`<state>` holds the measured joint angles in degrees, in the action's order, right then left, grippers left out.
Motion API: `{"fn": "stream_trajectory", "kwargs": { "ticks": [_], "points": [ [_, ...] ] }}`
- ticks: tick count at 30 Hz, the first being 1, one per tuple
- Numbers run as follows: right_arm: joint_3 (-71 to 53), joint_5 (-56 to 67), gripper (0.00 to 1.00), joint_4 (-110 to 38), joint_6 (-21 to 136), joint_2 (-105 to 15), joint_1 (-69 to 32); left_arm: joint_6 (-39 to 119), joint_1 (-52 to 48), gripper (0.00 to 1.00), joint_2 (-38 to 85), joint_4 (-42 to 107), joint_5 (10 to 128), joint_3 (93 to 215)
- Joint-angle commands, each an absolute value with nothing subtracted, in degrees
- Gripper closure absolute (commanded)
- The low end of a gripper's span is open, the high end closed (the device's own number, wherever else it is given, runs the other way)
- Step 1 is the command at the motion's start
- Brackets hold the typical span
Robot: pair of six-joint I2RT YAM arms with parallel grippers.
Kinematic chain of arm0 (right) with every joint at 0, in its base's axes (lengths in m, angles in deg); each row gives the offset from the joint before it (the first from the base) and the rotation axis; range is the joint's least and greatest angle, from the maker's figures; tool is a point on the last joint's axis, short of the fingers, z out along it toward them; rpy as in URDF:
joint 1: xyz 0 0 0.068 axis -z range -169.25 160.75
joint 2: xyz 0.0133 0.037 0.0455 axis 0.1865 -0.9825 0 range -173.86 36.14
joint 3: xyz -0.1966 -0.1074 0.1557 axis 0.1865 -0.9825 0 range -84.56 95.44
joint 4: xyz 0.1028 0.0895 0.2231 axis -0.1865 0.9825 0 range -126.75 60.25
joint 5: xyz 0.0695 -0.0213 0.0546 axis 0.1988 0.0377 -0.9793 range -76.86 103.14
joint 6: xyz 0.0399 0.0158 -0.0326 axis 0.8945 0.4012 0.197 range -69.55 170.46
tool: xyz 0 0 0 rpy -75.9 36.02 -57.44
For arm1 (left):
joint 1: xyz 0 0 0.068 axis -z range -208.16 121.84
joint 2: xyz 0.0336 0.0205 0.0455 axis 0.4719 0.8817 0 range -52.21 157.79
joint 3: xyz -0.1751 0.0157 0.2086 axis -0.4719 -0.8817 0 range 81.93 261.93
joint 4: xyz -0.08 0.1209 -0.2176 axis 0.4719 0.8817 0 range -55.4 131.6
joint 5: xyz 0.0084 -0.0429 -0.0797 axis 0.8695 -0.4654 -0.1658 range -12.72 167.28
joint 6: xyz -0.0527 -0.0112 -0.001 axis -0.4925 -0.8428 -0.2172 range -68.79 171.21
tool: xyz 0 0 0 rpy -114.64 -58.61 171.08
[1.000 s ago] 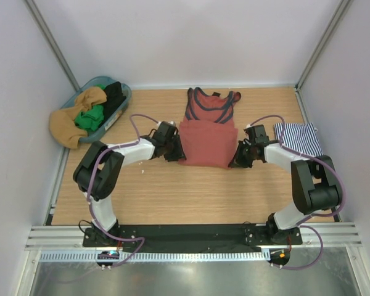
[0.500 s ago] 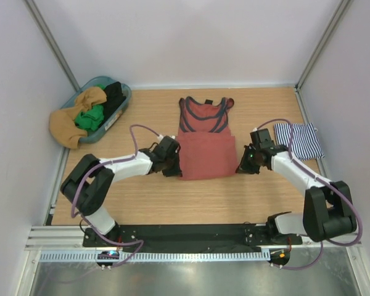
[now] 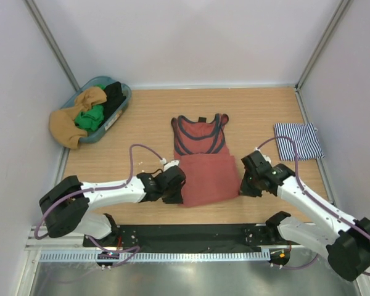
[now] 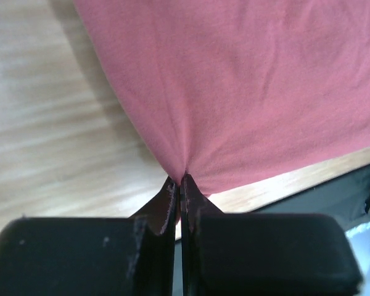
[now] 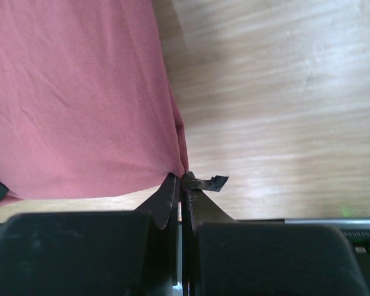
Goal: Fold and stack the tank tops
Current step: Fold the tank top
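Looking across from the left, there's a blue basket (image 3: 127, 94) at the far-left corner of the table (image 3: 142, 132), packed with clothes. A mustard cloth (image 3: 68, 126) spills over its near rim onto the table edge, a green cloth (image 3: 89, 117) is bunched in the middle, and a black cloth (image 3: 114, 94) sits at the far end. All of that is well apart from the arms.

The left end effector (image 3: 176, 186) is down low near the near edge, clamped tight on the near-left folded corner of the rust-red tank top (image 3: 200, 169). The wrist view shows the cloth pulled into a little peak right at the fingertips. The top lies mid-table, with its navy-trimmed straps toward the far edge and its hem folded up over the body, the fold close to the near edge.

On the other side, the right end effector (image 3: 245, 180) is pinched closed on the near-right folded corner. A small dark scrap pokes out by its tips, can't tell what it is.

The striped tank top (image 3: 298, 140) lies folded by the right edge, clear of both arms. Nothing sits between the two tops except bare wood.
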<state>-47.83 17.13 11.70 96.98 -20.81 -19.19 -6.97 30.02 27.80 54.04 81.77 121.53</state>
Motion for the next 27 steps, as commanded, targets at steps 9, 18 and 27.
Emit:
{"fn": "stream_trajectory", "kwargs": {
  "ticks": [9,18,27],
  "points": [
    [-42.5,19.9,0.99,21.8,97.0,-10.4,-20.3,-10.4,31.7,1.0,16.4,67.6,85.8,124.5],
    [-38.7,18.3,0.99,23.5,95.2,-7.9,-20.2,-12.6,34.9,1.0,14.1,72.0,87.2,127.5],
    [-31.9,22.0,0.99,21.8,91.6,-11.7,-20.3,-8.8,34.9,1.0,19.1,76.6,92.0,138.1]
  ]
}}
